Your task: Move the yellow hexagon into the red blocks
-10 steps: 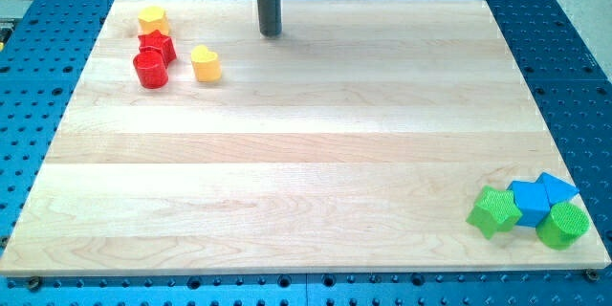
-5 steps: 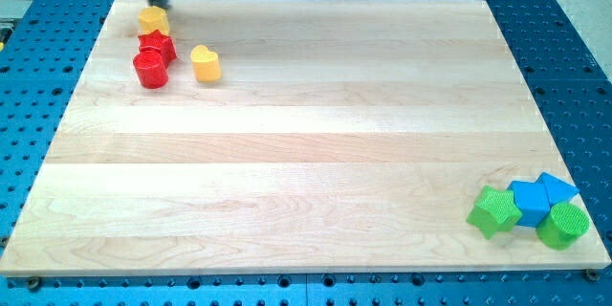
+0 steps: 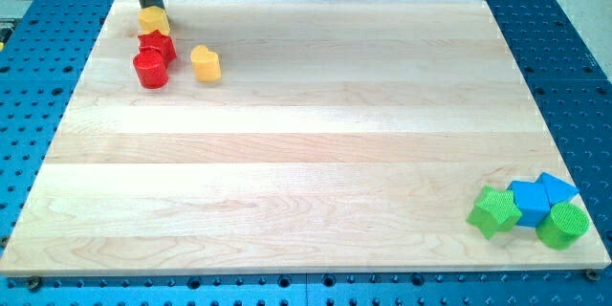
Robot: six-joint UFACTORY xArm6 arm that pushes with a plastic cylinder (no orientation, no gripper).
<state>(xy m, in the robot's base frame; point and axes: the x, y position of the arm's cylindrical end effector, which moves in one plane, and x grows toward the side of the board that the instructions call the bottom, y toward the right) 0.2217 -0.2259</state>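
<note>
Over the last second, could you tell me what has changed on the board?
My tip swung from the view's top centre to the top left and now sits right behind the yellow hexagon, at its top edge. The hexagon, red blocks, yellow heart and the green and blue blocks have not visibly moved.

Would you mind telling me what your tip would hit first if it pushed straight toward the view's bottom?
My tip sits just above the yellow hexagon, apparently touching it, so it meets that first; the red blocks lie right beyond.
</note>
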